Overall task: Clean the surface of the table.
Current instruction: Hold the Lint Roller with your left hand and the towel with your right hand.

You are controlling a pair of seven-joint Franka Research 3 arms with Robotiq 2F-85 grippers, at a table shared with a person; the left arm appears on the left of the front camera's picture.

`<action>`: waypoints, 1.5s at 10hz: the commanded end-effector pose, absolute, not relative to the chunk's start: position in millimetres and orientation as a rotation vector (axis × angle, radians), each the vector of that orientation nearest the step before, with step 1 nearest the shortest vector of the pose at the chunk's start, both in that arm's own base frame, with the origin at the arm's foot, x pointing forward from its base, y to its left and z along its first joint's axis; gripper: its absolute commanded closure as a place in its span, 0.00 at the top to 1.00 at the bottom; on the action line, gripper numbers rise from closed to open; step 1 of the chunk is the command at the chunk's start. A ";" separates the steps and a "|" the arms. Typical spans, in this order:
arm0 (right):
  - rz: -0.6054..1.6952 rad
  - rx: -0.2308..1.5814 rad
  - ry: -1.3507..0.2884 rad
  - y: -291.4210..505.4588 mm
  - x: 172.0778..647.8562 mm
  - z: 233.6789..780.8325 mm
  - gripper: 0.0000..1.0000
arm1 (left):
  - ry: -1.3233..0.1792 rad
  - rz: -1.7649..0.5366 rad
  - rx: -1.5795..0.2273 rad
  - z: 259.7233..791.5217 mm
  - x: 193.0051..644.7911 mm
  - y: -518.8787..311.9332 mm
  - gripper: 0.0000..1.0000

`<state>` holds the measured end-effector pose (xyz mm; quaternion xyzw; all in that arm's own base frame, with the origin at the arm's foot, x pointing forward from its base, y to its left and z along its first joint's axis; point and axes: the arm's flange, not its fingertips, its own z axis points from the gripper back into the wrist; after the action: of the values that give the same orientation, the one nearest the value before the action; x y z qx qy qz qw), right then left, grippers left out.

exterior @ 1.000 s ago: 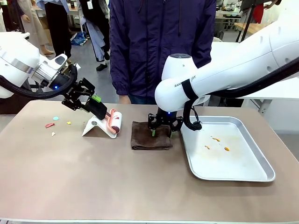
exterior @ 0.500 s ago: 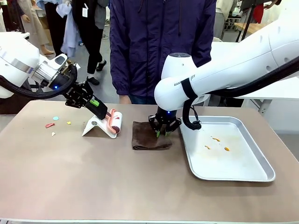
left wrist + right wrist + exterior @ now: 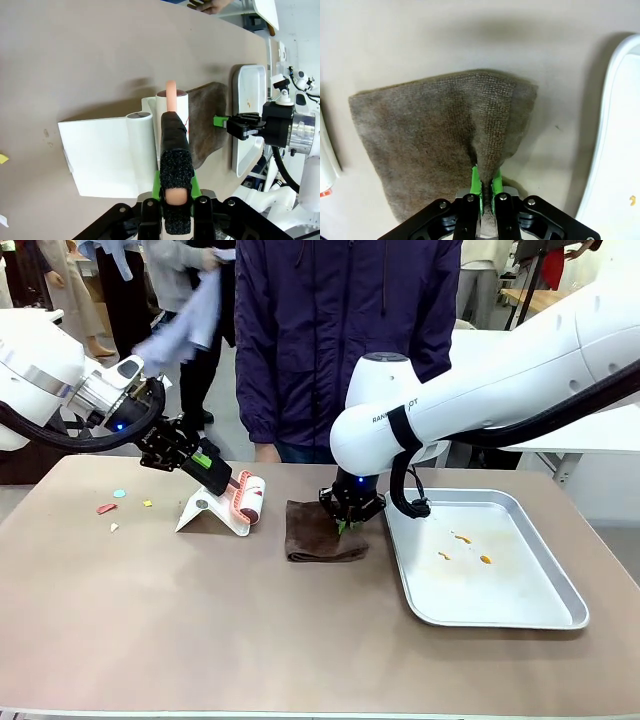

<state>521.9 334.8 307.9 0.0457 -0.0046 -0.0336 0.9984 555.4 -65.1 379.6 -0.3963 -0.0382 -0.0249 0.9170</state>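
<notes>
The beige-brown table [image 3: 200, 620] carries a white stand [image 3: 205, 512] with a lint roller [image 3: 247, 500] resting on it. My left gripper [image 3: 215, 472] is shut on the roller's pink, black-wrapped handle [image 3: 172, 145], seen end-on between its green pads [image 3: 156, 186]. A folded brown cloth [image 3: 320, 540] lies mid-table. My right gripper [image 3: 345, 523] is shut on a pinched ridge of that cloth [image 3: 435, 130], near its edge by the tray; the fingers [image 3: 476, 182] squeeze the fold tight. Small coloured scraps [image 3: 107, 508] lie on the table's far left.
A silver metal tray [image 3: 560, 585] sits at the right with a few orange crumbs [image 3: 462, 538] inside. A person in a dark jacket [image 3: 340, 330] stands at the far edge. The near half of the table is bare.
Both grippers have closed: the left on the roller's handle, the right on the cloth, bunching up a fold. The cloth's right edge has drawn in slightly.
</notes>
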 end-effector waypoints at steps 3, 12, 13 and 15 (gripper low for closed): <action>-0.095 0.156 0.041 335.8 521.5 305.7 0.00 | -0.094 -0.043 -0.838 383.7 554.1 -68.0 0.00; 0.165 1.349 0.125 239.5 483.3 348.9 0.00 | -0.056 -0.216 -1.277 429.6 490.7 0.6 0.09; 0.227 1.416 0.078 221.8 467.8 360.5 0.00 | -0.105 -0.188 -1.318 437.9 468.3 24.4 0.09; 0.236 1.463 -0.061 179.4 430.4 384.0 0.00 | -0.176 -0.103 -1.330 441.0 428.2 70.7 0.09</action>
<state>456.6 199.9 373.8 0.6639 0.0015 0.1083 0.7399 447.4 58.8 442.0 -0.6085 -0.0568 -0.0634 0.7890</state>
